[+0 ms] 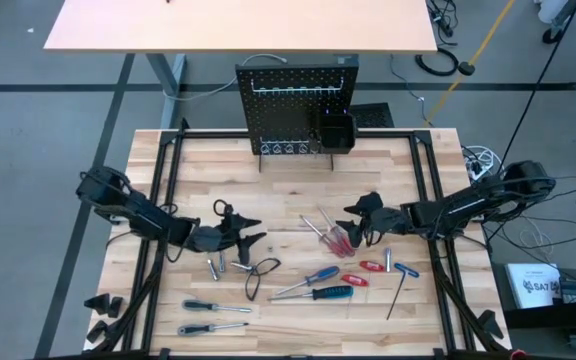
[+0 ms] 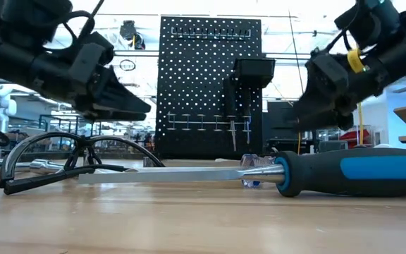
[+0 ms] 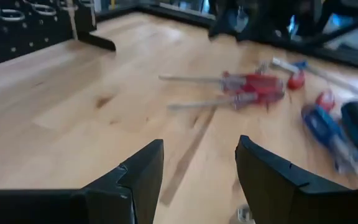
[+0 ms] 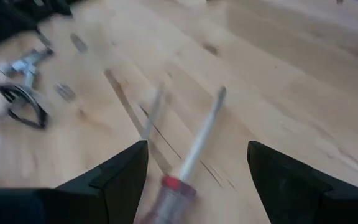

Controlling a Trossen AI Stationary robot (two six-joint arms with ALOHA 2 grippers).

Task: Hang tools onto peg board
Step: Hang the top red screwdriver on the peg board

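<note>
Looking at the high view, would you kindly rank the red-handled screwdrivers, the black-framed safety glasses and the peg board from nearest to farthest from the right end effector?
1. Red-handled screwdrivers: just off the open right end effector, toward the table's middle.
2. Black-framed safety glasses: farther across, nearer the left arm.
3. Peg board: farthest, upright at the table's back edge.

Peg board [image 1: 296, 105] at table [image 1: 288, 170] rear edge; tools [image 1: 318, 275] scattered in front.
</note>
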